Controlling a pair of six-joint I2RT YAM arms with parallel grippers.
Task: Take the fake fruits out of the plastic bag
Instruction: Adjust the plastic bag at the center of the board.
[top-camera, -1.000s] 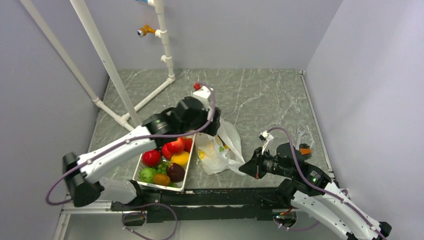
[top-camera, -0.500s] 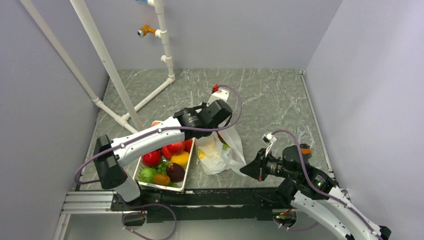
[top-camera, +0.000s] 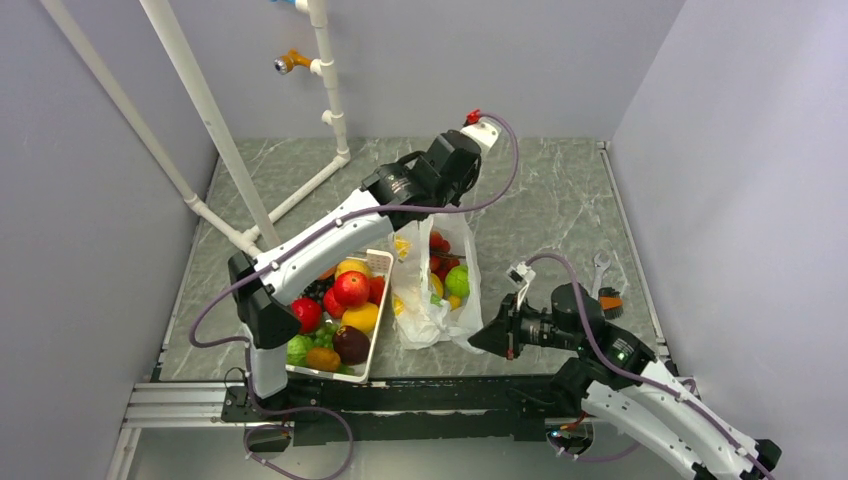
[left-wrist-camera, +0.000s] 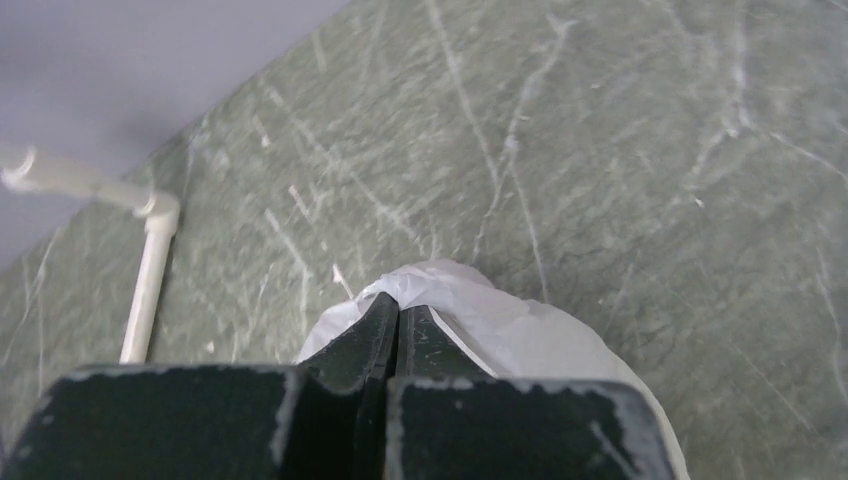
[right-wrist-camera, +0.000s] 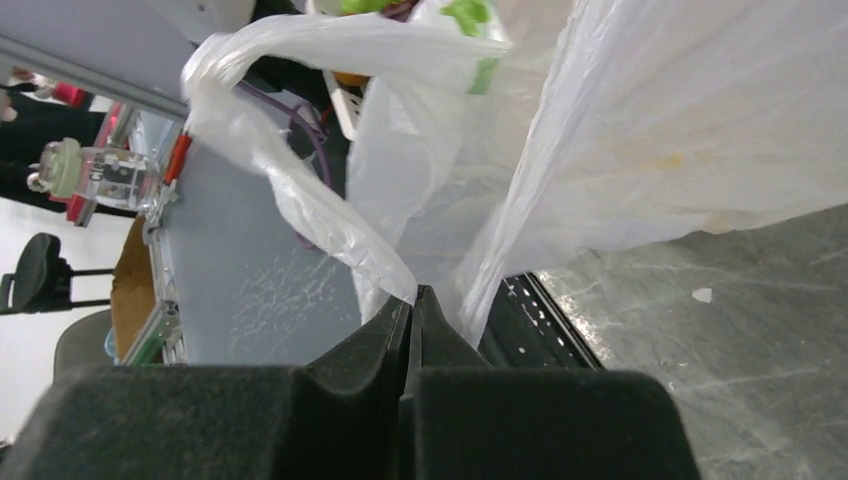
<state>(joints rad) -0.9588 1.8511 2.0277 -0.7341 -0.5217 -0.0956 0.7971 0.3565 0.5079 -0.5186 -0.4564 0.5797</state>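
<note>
The translucent white plastic bag is stretched lengthwise between my two grippers, right of the basket. Through its open top the fake fruits show: red strawberry-like ones, a green round one and a yellow piece. My left gripper is shut on the bag's far end, and the left wrist view shows white film bunched at the closed fingertips of that gripper. My right gripper is shut on the near edge, with the bag rising from between its jaws.
A white wire-mesh basket left of the bag holds several fruits, among them a red apple and a dark purple one. A white pipe frame stands at the back left. A small tool lies at the right.
My left arm was already over the bag's far end, shut on it and pulled it up and back. The bag now stands stretched, showing fruits inside. The right gripper kept its hold.
</note>
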